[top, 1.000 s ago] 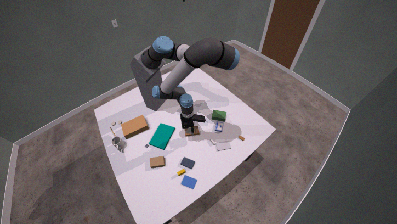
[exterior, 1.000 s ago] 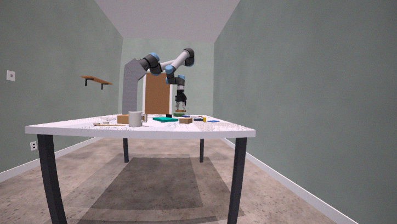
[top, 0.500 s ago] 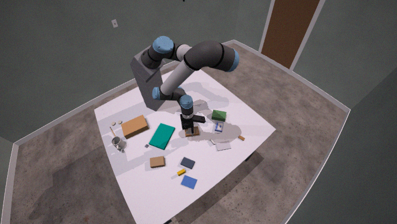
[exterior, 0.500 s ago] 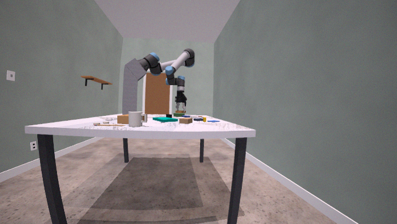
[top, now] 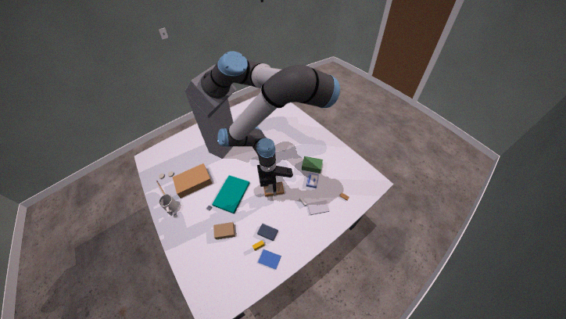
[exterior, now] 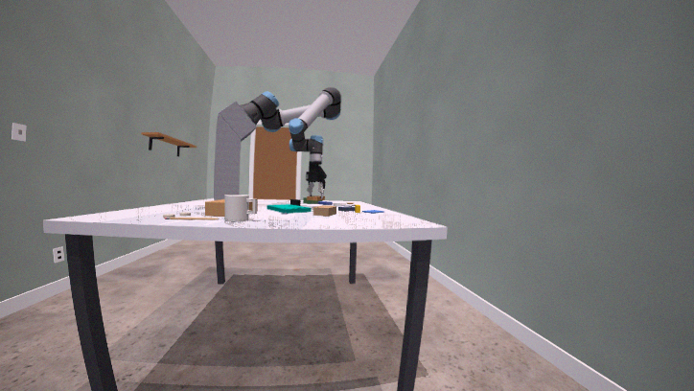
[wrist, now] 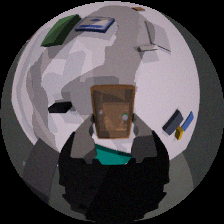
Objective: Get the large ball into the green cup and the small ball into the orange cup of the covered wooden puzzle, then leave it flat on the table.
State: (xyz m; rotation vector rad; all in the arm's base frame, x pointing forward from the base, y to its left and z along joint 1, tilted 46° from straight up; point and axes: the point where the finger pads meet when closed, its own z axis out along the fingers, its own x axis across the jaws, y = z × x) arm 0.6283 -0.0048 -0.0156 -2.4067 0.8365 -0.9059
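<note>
And here's the claw (top: 270, 189) (exterior: 315, 195) (wrist: 113, 122) clamped on the wooden puzzle (top: 279, 189) (exterior: 314, 198) (wrist: 114, 107), one finger against each long side, near the end closest to the wrist. That's a sensible hold: the sides take the pinch while the covered top faces the wrist camera, leaving the inside in view. The puzzle seems held just above the white table (top: 221, 273) (exterior: 242, 233), presumably so it can be tipped to make the balls roll. It's beyond the teal slab (top: 231, 194) (exterior: 289, 208) (wrist: 112, 156) in the wrist view, with some room around it for tilting. Two little round spots show inside, but which is ball and which is cup, I can't tell, so no score yet. Small, slow tilts look wise; a hard one could roll a settled ball back out. Setting it down flat should come last.
</note>
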